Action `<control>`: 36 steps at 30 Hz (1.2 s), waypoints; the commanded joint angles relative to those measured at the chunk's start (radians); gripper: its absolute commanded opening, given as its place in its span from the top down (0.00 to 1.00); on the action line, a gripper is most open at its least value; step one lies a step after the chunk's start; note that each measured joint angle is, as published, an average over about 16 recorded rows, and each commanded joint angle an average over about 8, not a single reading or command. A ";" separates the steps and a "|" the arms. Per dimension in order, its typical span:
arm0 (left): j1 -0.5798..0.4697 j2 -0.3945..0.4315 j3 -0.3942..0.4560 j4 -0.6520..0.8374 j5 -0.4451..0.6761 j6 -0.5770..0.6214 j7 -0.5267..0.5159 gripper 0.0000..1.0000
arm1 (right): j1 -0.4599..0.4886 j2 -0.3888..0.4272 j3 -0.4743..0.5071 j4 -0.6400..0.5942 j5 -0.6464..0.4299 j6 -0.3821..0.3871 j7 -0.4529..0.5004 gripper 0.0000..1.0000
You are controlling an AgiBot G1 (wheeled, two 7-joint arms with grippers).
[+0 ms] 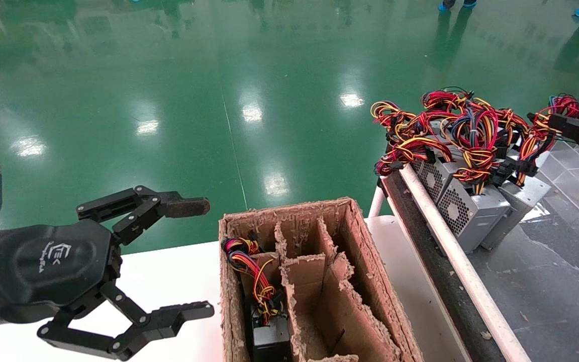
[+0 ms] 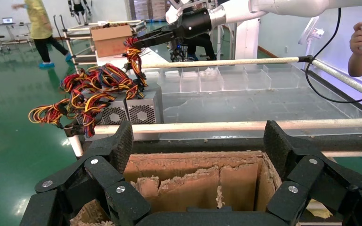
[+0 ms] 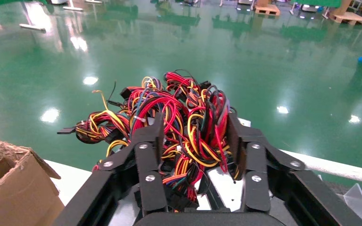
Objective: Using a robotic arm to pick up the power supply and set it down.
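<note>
We see the grey oblong metal power supplies [image 1: 470, 211] lying in a cluster on the dark bench [image 1: 546, 281] on our right, long axes running away from the white rail [image 1: 450, 246], fan grilles facing it, under a red, yellow and orange wire tangle [image 1: 450, 130]. Which unit is the plain one we cannot tell. Our right gripper [image 3: 195, 143] is nearer, poised over the tangle, fingers [image 3: 153, 136] spread around wires and still holding up a bundle of them; the boxes lie below and ahead. The ragged compartmented cardboard box [image 1: 314, 281] sits beside the rail. Our left gripper [image 1: 169, 261] hangs wide open and empty beside that box.
</note>
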 commanded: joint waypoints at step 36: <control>0.000 0.000 0.000 0.000 0.000 0.000 0.000 0.00 | -0.151 0.013 0.049 0.337 0.158 -0.060 0.029 0.00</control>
